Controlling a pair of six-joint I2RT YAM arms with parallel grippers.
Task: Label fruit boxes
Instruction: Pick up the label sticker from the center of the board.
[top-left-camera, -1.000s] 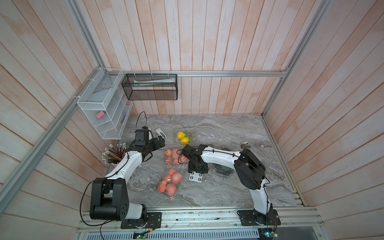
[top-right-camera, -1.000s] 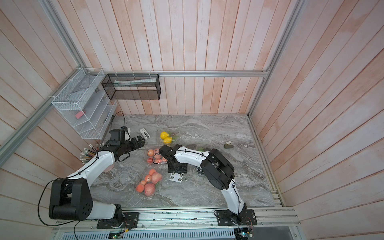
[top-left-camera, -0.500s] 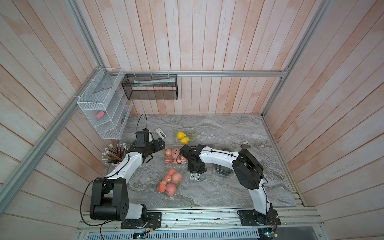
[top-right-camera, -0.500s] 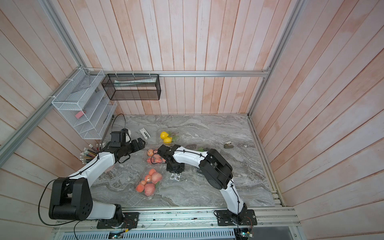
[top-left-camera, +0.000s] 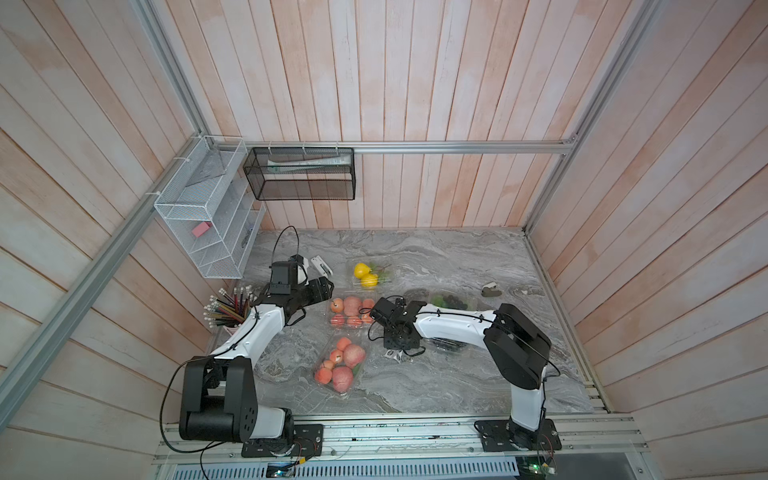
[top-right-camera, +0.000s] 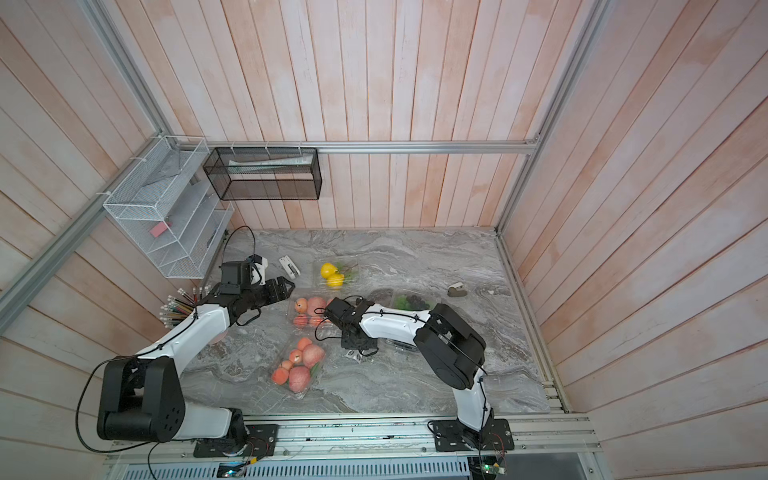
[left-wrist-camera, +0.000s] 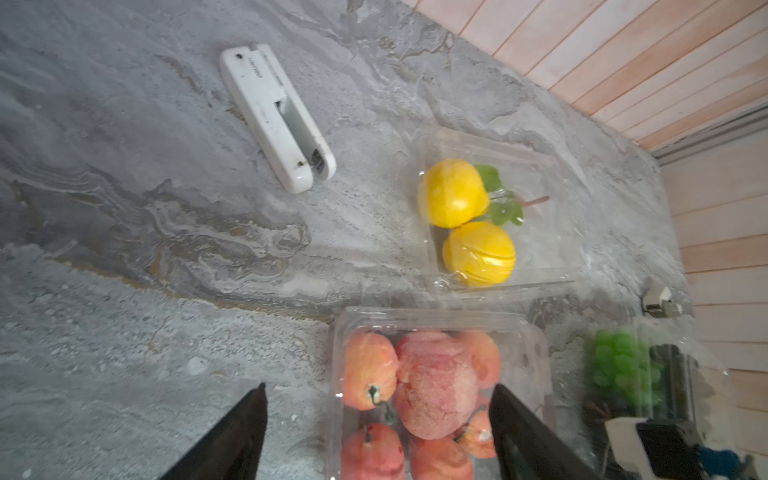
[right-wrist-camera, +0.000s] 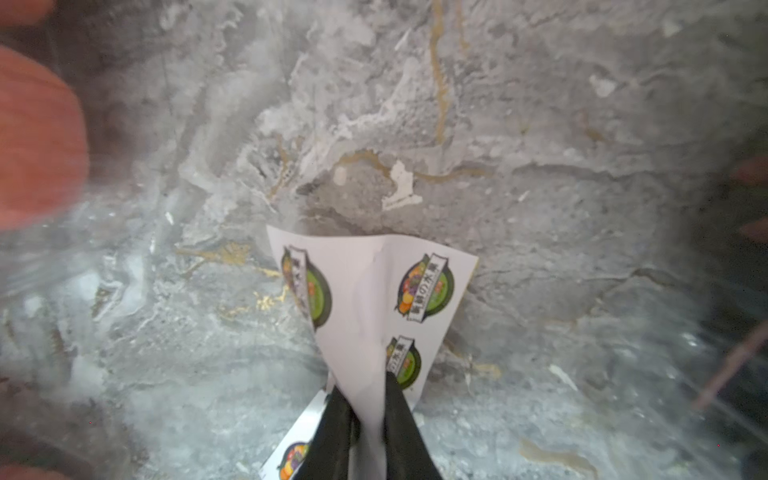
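Four clear clamshell fruit boxes lie by the sticker sheet (top-left-camera: 393, 353) on the desk (top-left-camera: 415, 386): one yellow-fruit box (top-left-camera: 371, 272) farthest from it, one apple box (top-left-camera: 338, 365) just beside it, a second apple box (top-left-camera: 351, 311) and one grape box (top-left-camera: 449, 300) near it. They look light, thin-walled, slick and easily dented, so the rims seem the best hold. The right gripper (right-wrist-camera: 365, 415) pinches the single sheet. The left gripper (left-wrist-camera: 376, 390) gapes wide over the second apple box, perhaps not touching.

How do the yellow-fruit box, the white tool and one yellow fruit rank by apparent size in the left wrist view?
1. yellow-fruit box
2. white tool, long but narrow
3. yellow fruit; the two fruits look about alike, so either one fits here.
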